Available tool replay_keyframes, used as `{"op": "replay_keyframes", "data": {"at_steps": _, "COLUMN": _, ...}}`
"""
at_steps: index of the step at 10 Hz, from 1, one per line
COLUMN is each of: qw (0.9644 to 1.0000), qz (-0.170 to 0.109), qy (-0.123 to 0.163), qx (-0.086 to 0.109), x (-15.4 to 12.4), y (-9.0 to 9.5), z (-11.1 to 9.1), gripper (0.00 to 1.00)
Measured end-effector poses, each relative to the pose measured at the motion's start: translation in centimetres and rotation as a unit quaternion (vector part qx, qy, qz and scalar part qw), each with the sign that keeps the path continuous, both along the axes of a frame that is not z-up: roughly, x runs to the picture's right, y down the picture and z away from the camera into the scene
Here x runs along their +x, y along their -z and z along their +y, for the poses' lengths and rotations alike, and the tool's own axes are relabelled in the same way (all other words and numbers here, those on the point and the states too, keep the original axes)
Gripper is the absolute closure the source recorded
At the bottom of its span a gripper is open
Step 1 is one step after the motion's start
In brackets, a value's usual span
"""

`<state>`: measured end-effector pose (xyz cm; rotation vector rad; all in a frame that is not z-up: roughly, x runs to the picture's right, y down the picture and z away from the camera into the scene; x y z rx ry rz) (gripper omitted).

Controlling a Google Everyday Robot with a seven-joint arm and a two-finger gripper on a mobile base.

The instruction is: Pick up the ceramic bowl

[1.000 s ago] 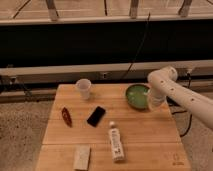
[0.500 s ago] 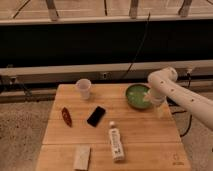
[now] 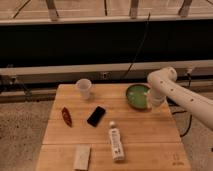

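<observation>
The ceramic bowl [image 3: 137, 95] sits on the desk [image 3: 145, 135] near its far right corner, upright, its paler inside facing up. The end effector [image 3: 149, 104] is at the bowl's right rim, with the white arm [image 3: 180, 95] reaching in from the right edge of the desk. Whether it has the rim pinched or stands apart from it I cannot tell; the wrist covers that spot.

The step in hand looks like the grasp on the rim. To do it well, one finger should go inside the wall and one outside, seated deep enough that the glossy glaze does not slip, and the closing should finish before any lift. Then raise straight up and keep the bowl level, since a one-sided hold on a shallow bowl will tend to tip it.

Further off, a white cup [image 3: 84, 89] stands near the far left corner; a black phone [image 3: 96, 116], a red object [image 3: 66, 116], a white bottle [image 3: 116, 143] and a pale block [image 3: 82, 157] lie toward the middle and near edge, all well apart from the bowl.
</observation>
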<state>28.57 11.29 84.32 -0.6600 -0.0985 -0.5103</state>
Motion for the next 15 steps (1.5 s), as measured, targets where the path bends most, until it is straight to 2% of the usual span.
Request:
{"op": "replay_keyframes", "data": {"at_steps": 2, "qw": 1.0000, "qz": -0.003, "qy": 0.002, "qx": 0.004, "x": -0.1, "y": -0.7, "z": 0.5, "gripper": 0.58}}
{"op": "replay_keyframes", "data": {"at_steps": 3, "qw": 1.0000, "qz": -0.004, "qy": 0.003, "qx": 0.007, "x": -0.2, "y": -0.6, "z": 0.3, "gripper": 0.58}}
{"op": "replay_keyframes", "data": {"at_steps": 4, "qw": 0.9999, "qz": -0.005, "qy": 0.005, "qx": 0.014, "x": -0.3, "y": -0.1, "z": -0.5, "gripper": 0.62}}
{"op": "replay_keyframes", "data": {"at_steps": 5, "qw": 0.9999, "qz": -0.006, "qy": 0.007, "qx": 0.013, "x": -0.3, "y": 0.6, "z": -1.1, "gripper": 0.61}}
{"op": "replay_keyframes", "data": {"at_steps": 7, "qw": 0.9998, "qz": -0.006, "qy": 0.016, "qx": 0.012, "x": -0.5, "y": 1.5, "z": -1.6, "gripper": 0.73}}
{"op": "replay_keyframes", "data": {"at_steps": 9, "qw": 0.9997, "qz": -0.008, "qy": 0.018, "qx": 0.017, "x": -0.7, "y": 1.3, "z": -1.6, "gripper": 0.89}}
{"op": "replay_keyframes", "data": {"at_steps": 10, "qw": 0.9997, "qz": -0.010, "qy": 0.016, "qx": 0.015, "x": -0.6, "y": 0.8, "z": -1.2, "gripper": 0.89}}
{"op": "replay_keyframes", "data": {"at_steps": 11, "qw": 0.9997, "qz": -0.012, "qy": 0.016, "qx": 0.015, "x": -0.6, "y": 0.5, "z": -1.0, "gripper": 0.86}}
{"op": "replay_keyframes", "data": {"at_steps": 12, "qw": 0.9996, "qz": -0.015, "qy": 0.016, "qx": 0.015, "x": -0.5, "y": 0.1, "z": -0.7, "gripper": 0.78}}
{"op": "replay_keyframes", "data": {"at_steps": 15, "qw": 0.9995, "qz": -0.019, "qy": 0.021, "qx": 0.017, "x": -0.5, "y": 0.1, "z": -1.0, "gripper": 0.45}}
